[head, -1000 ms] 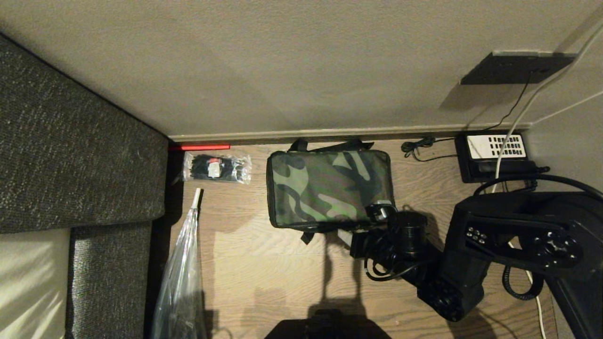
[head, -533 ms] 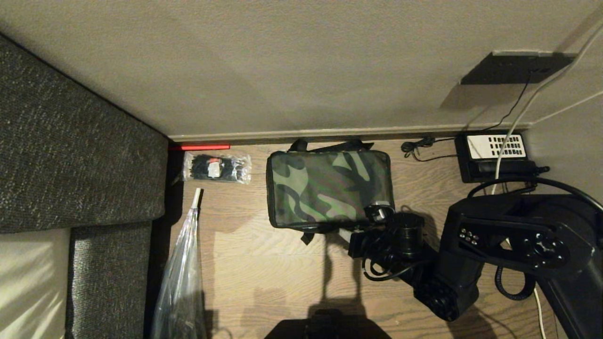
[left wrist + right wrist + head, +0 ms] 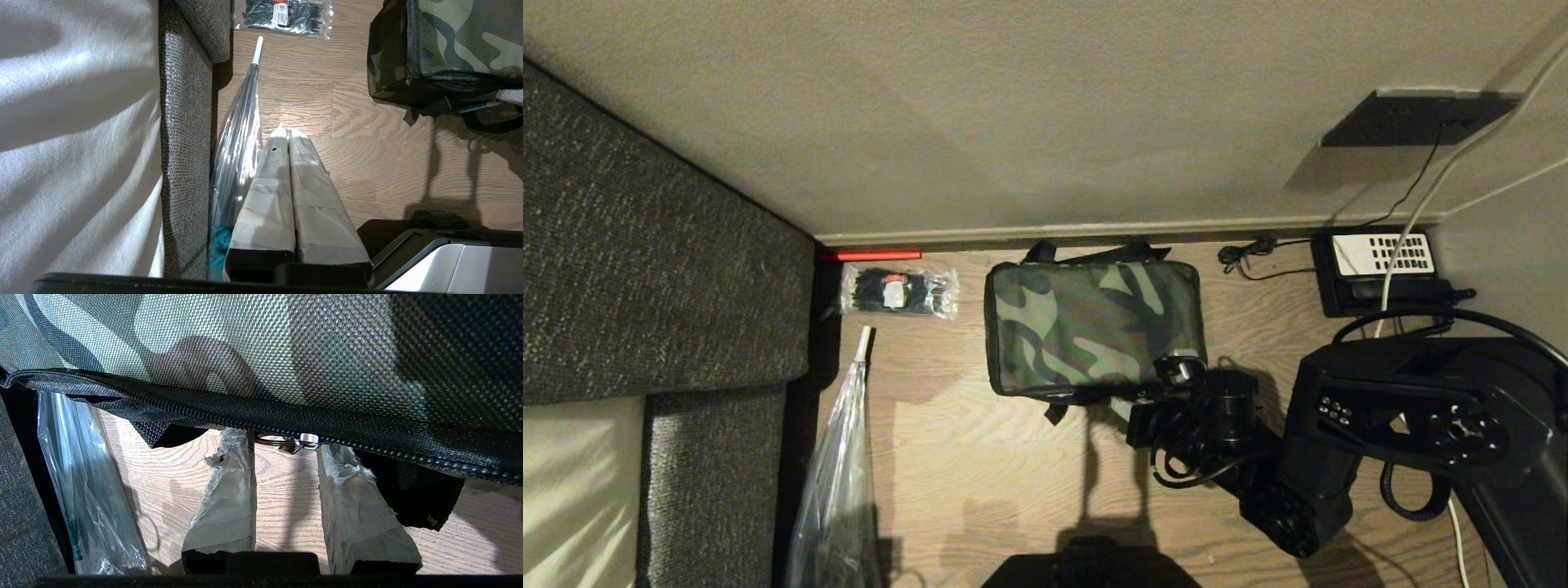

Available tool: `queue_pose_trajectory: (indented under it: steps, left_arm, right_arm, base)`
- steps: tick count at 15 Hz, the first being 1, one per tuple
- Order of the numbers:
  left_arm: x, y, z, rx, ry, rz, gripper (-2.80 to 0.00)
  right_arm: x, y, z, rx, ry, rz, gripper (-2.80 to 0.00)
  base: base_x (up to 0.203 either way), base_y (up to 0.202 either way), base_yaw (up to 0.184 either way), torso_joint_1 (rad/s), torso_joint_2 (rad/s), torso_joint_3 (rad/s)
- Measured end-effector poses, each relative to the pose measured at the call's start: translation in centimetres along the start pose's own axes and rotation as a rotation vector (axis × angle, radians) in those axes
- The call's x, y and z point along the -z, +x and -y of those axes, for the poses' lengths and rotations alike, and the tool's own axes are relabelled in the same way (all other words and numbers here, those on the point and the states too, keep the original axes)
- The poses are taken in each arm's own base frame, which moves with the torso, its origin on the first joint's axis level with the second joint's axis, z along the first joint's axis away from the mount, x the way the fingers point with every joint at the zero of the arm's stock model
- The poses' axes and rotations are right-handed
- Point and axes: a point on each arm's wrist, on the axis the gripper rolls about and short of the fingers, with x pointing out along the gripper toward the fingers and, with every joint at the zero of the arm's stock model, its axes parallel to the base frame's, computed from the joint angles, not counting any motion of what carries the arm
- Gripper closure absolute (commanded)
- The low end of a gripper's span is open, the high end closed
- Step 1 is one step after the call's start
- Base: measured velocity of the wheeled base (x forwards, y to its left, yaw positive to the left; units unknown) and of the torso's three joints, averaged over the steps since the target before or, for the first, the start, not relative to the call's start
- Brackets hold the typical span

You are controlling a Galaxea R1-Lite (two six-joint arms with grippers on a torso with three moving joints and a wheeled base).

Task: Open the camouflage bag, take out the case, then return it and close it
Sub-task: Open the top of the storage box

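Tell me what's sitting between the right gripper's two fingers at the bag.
In the right wrist view, the metal zipper pull of the camouflage bag hangs between the right gripper fingers; it spans from finger to finger, with wood floor behind.

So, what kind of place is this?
Probably a living room or hotel room corner: a fabric sofa against a plain wall, a wooden floor, and a desk telephone set on the floor beside the camouflage bag.

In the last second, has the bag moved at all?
No. The bag sits as before, its far edge at the baseboard.
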Motion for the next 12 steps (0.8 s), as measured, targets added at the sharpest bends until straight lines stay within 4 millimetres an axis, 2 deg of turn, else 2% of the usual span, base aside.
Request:
queue_pose_trajectory:
  steps: [9, 12]
  left_arm:
    - [0.0, 0.0, 0.0, 0.000, 0.000, 0.000, 0.00]
    - [0.0, 0.0, 0.0, 0.000, 0.000, 0.001, 0.00]
  right_arm:
    - [0.1, -0.1, 0.0, -0.006, -0.002, -0.010, 0.00]
    - [-0.2, -2.7, 0.0, -0.039, -0.009, -0.092, 0.00]
  base:
    - [0.000, 0.000, 0.000, 0.000, 0.00, 0.000]
    - [0.000, 0.000, 0.000, 0.000, 0.00, 0.000]
